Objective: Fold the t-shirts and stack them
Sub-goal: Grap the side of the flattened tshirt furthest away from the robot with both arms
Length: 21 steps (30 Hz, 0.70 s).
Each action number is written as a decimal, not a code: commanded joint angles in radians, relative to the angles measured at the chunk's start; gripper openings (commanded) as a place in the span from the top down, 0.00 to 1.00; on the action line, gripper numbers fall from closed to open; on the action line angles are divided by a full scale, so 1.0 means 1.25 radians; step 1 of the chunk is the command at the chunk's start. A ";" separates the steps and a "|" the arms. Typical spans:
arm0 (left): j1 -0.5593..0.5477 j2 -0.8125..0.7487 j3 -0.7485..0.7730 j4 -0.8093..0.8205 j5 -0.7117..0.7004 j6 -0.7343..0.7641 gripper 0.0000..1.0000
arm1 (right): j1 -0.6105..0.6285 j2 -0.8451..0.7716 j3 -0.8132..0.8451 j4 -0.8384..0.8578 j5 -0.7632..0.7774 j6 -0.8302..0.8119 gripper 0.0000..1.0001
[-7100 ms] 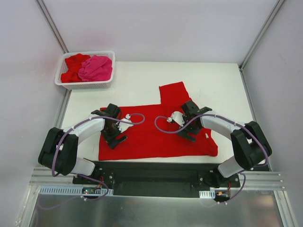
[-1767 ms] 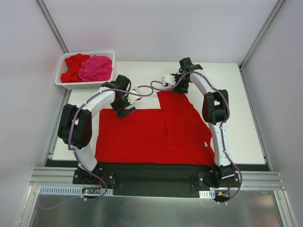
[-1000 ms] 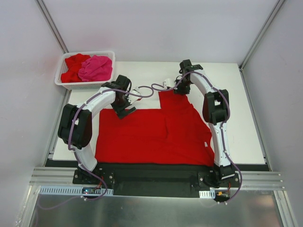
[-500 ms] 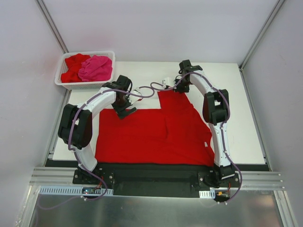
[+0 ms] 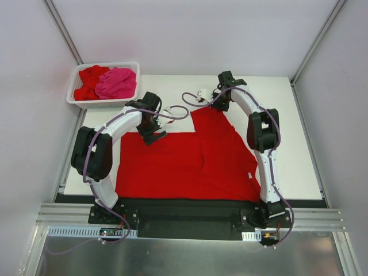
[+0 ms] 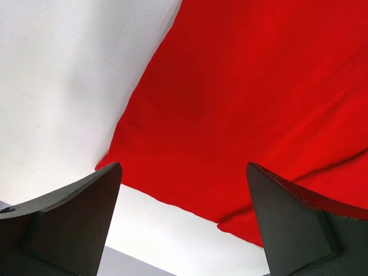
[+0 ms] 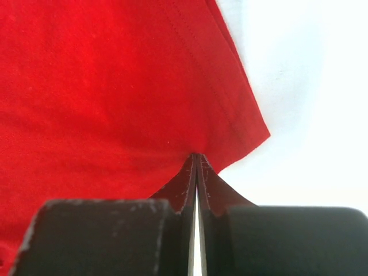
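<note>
A red t-shirt lies spread flat on the white table. Its far sleeve corner sits right at the tips of my right gripper, whose jaws are shut on the cloth's hem. My left gripper hovers open over the shirt's far left edge, holding nothing, with its dark fingers wide apart. Another red t-shirt and a hot pink t-shirt lie crumpled in the basket.
The white lattice basket stands at the far left corner of the table. Bare white table lies to the right of the shirt and behind it. Grey walls enclose the table on three sides.
My right gripper has closed on the far sleeve corner, and that corner has shifted slightly. The left arm has risen a little and moved toward the shirt's far left edge, still open.
</note>
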 commanded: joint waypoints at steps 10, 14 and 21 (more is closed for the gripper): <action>0.063 0.051 0.037 0.021 -0.018 0.011 0.10 | -0.003 -0.101 -0.037 -0.034 0.003 0.001 0.99; 0.129 0.098 0.072 0.028 -0.032 0.001 0.10 | -0.002 -0.102 -0.048 -0.038 0.010 0.001 0.99; 0.198 0.129 0.077 0.030 -0.036 0.043 0.11 | 0.001 -0.114 -0.069 -0.044 0.018 0.002 0.99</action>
